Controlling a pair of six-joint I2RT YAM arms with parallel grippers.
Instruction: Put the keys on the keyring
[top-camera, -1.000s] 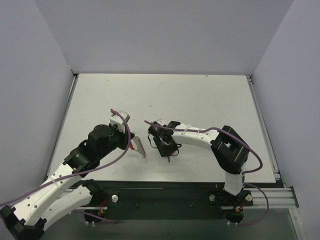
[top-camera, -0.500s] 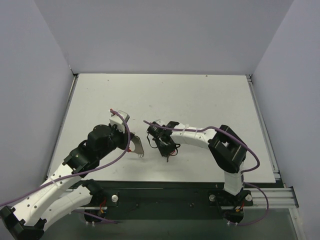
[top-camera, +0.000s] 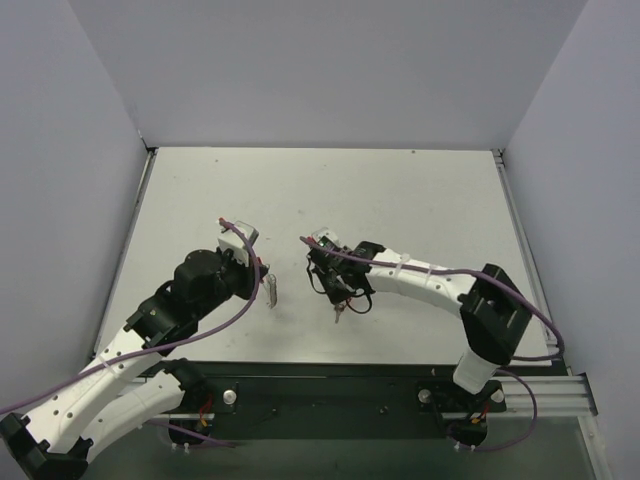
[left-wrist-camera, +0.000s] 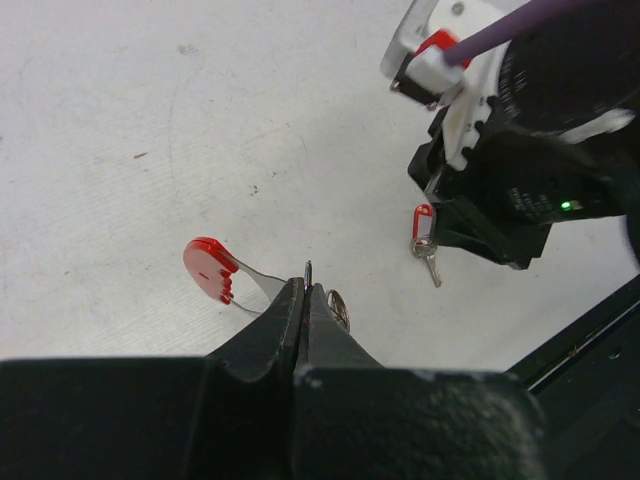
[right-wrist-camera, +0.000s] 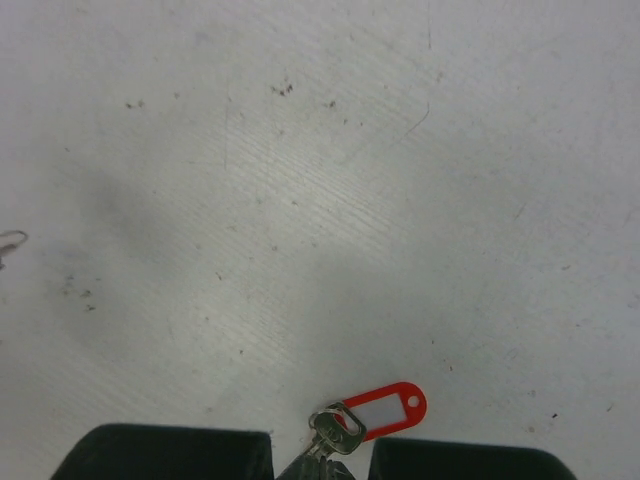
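My left gripper (left-wrist-camera: 305, 290) is shut on the thin metal edge of the keyring (left-wrist-camera: 338, 308). A silver strap with a red foot-shaped fob (left-wrist-camera: 208, 270) hangs from the ring to the left. In the top view this gripper (top-camera: 264, 269) is left of centre. My right gripper (right-wrist-camera: 322, 468) is shut above a small silver key (right-wrist-camera: 345, 428) that carries a red label tag (right-wrist-camera: 388, 409). In the left wrist view the key (left-wrist-camera: 430, 266) and tag lie by the right gripper, a short way right of the keyring and apart from it.
The white table (top-camera: 400, 200) shows small dark specks and scratches. Grey walls stand at the left, back and right. A black rail (top-camera: 330, 385) runs along the near edge by the arm bases. A bit of wire loop (right-wrist-camera: 10, 240) shows at the right wrist view's left edge.
The right arm's elbow has swung out to the right, and its gripper has risen slightly. The keyring's strap has turned edge-on.
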